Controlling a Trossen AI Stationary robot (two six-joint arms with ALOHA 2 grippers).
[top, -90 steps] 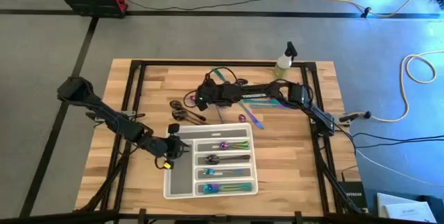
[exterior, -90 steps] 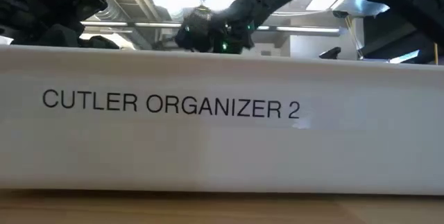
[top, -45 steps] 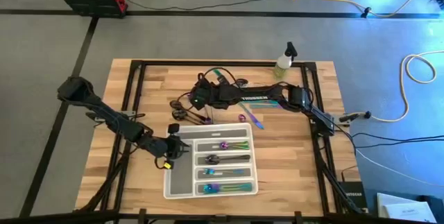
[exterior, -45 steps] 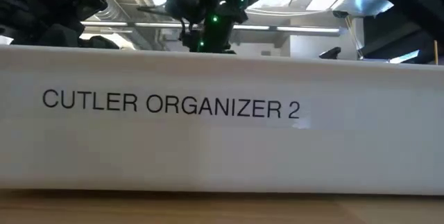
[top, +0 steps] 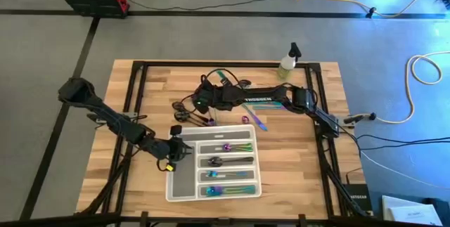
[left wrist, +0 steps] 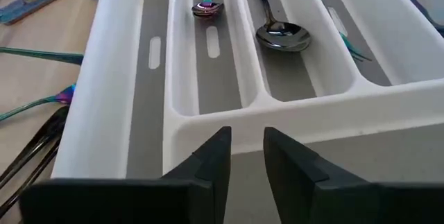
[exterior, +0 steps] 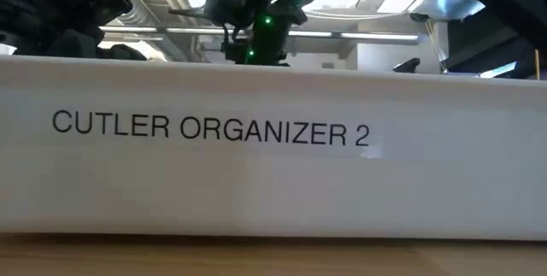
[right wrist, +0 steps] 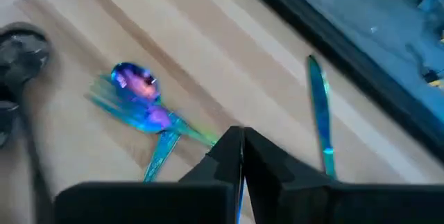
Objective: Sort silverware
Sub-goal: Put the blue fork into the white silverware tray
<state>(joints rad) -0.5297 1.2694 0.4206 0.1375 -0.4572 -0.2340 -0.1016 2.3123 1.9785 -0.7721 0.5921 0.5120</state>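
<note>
Wooden worktop [top: 295, 150], frame centre: right claw [right wrist: 241, 156] is pinching closed, seemingly gripping an iridescent utensil handle; left claw [left wrist: 246, 156], slightly parted, is hovering over the tray [left wrist: 111, 99].

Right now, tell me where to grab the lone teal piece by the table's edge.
Take the teal piece around the middle of its slim shaft, coming straight down from above with the fingers across its narrow width. It lies flat on bare wood, apart from the iridescent spoon, so both long sides look free.
</note>
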